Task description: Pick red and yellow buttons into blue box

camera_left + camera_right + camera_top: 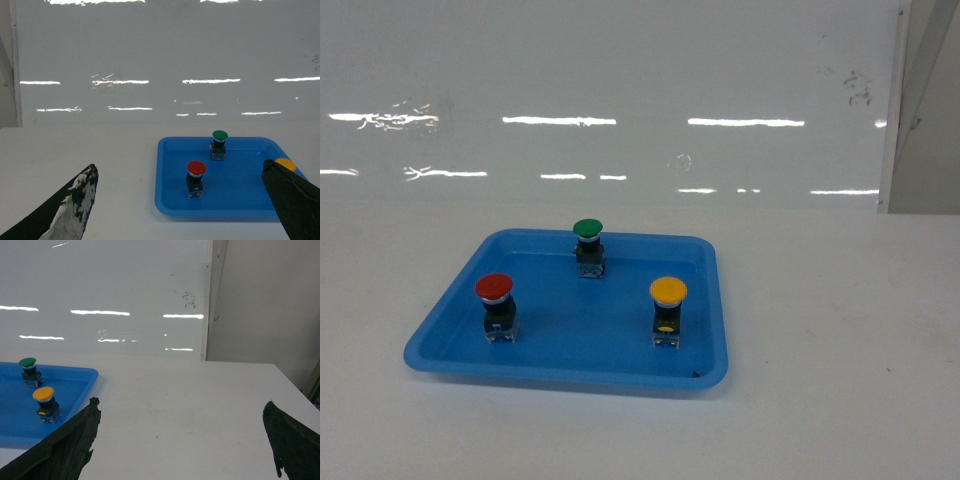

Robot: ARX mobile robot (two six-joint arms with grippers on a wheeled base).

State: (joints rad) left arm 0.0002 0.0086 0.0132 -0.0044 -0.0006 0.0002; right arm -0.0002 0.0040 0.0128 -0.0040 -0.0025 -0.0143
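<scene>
So we've got a shallow blue tray (440, 345) on the white table (840, 330). Red button (494, 288) sits upright near the tray's front left, green button (587, 229) at the back middle, yellow button (668, 291) front right. Our left gripper (180, 200) and right gripper (180, 440) both hang spread wide, gripping nothing, above the table.
</scene>
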